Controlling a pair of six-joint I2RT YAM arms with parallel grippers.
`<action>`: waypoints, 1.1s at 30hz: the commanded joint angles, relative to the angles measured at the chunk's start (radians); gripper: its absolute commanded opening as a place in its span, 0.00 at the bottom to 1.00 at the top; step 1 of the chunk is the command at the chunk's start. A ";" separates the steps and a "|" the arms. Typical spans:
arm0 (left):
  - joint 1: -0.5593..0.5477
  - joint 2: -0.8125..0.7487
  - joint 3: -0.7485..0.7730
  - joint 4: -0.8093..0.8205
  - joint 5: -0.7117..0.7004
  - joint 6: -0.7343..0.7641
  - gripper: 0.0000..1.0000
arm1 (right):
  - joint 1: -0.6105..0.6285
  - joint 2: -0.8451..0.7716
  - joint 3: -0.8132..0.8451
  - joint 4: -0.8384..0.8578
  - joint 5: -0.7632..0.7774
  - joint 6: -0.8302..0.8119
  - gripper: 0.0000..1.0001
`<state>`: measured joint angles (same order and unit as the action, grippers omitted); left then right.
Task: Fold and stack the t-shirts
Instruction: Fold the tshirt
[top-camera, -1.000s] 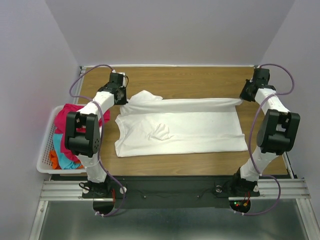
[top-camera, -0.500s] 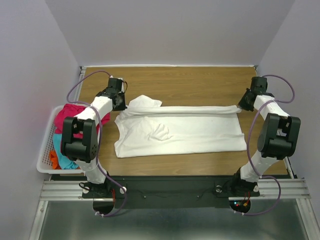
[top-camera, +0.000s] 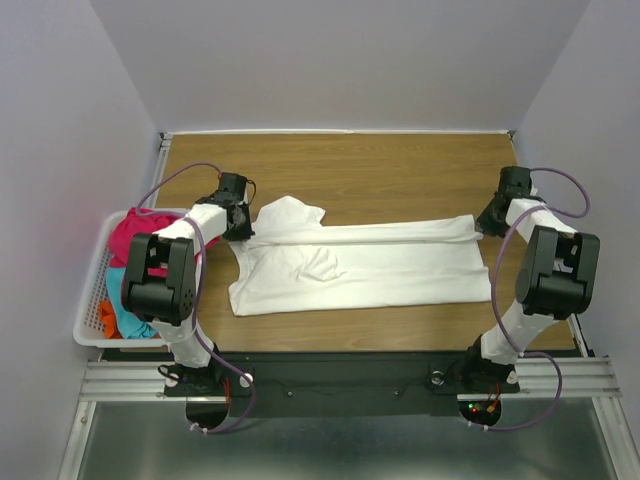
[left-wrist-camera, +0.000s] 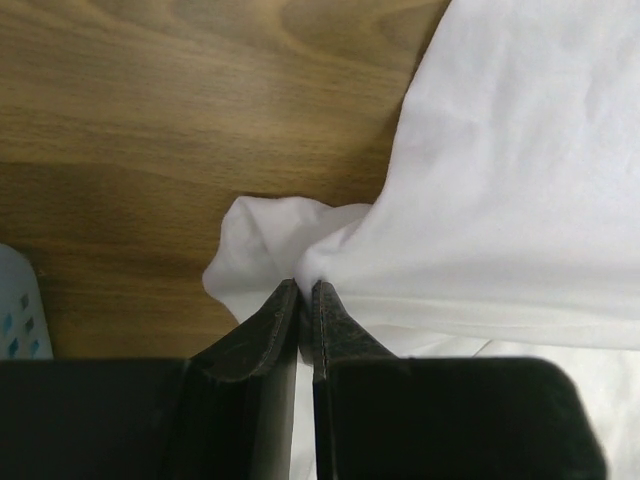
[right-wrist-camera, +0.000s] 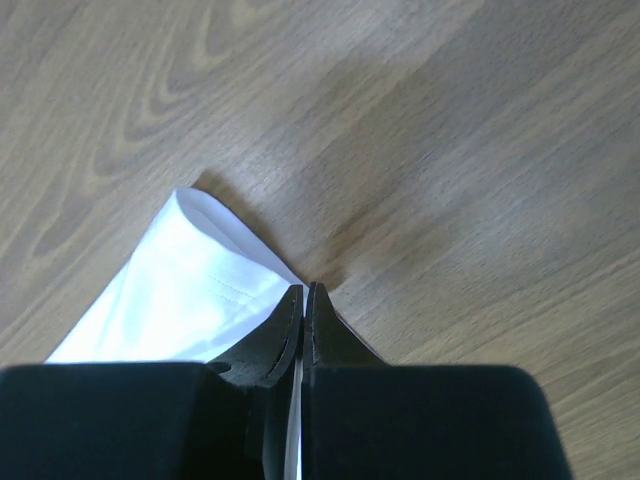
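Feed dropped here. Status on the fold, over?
Left gripper shut on white t-shirt, left end. Right gripper shut on right end. Far edge folded over. Nothing blocking.

one white t-shirt (top-camera: 370, 268), three coloured t-shirts (top-camera: 138, 236), one basket (top-camera: 88, 312), one left end effector (top-camera: 244, 228), one right end effector (top-camera: 484, 222)

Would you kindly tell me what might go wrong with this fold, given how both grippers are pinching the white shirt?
1. The left gripper pinches only a small bunched tuft of the white t-shirt; it may slip out or leave a lump.
2. The right gripper holds a thin hem corner close to the table; losing it would probably skew the fold.
3. The sleeve beside the left gripper sticks out past the far edge and may get folded in crooked.
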<state>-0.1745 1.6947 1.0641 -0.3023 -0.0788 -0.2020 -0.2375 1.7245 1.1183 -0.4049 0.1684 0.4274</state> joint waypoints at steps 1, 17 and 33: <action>0.009 -0.040 -0.035 -0.012 -0.032 -0.014 0.00 | -0.020 0.004 -0.003 0.040 0.068 0.024 0.00; 0.009 -0.147 -0.024 -0.084 0.033 -0.045 0.88 | -0.019 -0.075 -0.041 -0.014 0.019 0.024 0.37; -0.028 0.048 0.293 0.009 0.068 0.065 0.97 | 0.378 0.015 0.150 0.196 -0.499 -0.011 0.51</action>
<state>-0.1833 1.6455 1.2400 -0.3168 -0.0135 -0.1905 0.0303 1.6199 1.2011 -0.3264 -0.1459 0.3515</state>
